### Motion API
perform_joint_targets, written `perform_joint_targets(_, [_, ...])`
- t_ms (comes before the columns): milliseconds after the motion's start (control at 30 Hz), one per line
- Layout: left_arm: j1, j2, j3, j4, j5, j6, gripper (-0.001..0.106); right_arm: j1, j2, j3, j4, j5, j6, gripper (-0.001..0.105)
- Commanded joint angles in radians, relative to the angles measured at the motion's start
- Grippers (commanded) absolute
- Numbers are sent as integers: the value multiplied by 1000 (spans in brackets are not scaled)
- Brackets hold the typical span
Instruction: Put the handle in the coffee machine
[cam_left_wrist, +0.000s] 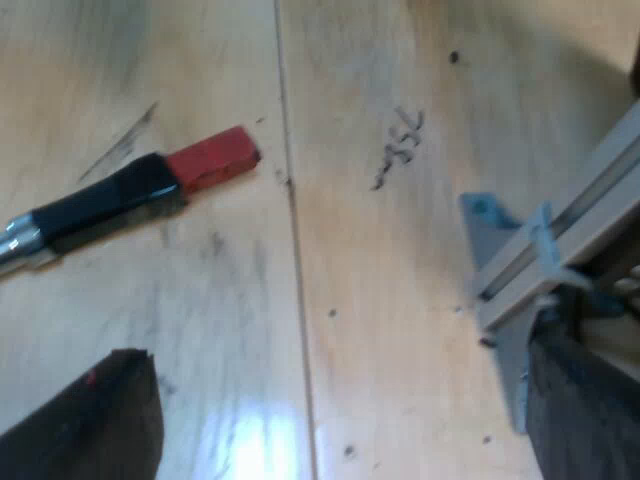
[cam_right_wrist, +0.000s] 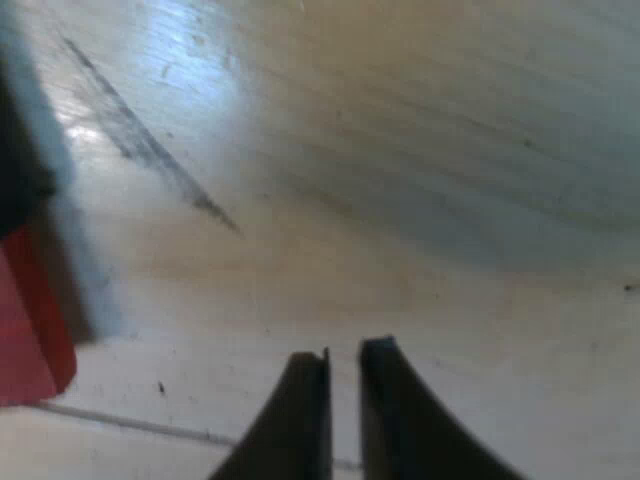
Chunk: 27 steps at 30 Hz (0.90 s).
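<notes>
While the holder (cam_left_wrist: 120, 200) lies loose and flat on the wooden desk (cam_left_wrist: 420, 300), its dark handle ends in a red tip (cam_left_wrist: 213, 158) just beside a seam (cam_left_wrist: 295, 230) between boards. Above it the left pincer (cam_left_wrist: 335, 350) hovers, fingers spread wide, gripping nothing. Low over the desk, near the red tip, the right pincer (cam_right_wrist: 345, 400) shows fingers closed to a thin slit, empty.

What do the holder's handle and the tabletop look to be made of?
Handle: black grip, likely plastic, slight sheen; red end matte, probably plastic; metal neck shiny, silvery. Tabletop: pale wood or laminate, with grain, a plank seam and glossy glare.
</notes>
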Motion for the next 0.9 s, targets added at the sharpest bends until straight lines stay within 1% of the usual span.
perform_joint_targets(33, [0,-2,1,-10,-66,-2,77,0,3,71,-89,-8,41,0])
perform_joint_targets(233, [42,-2,1,-10,-74,-2,77,0,17,93,-130,-8,56,0])
perform_joint_targets(433, [113,-2,1,-10,-74,-2,77,0,100,97,-257,-8,63,0])
perform_joint_targets(467, [129,-2,1,-10,-74,-2,77,0,144,97,-301,-8,63,0])
perform_joint_targets(633, [129,-2,1,-10,-74,-2,77,9,207,97,-346,-75,63,0])
perform_joint_targets(867, [129,-2,1,-10,-74,-2,77,60,245,97,-375,-103,73,0])
perform_joint_targets(900, [129,-2,1,-10,-74,-2,77,88,251,97,-395,-122,83,0])
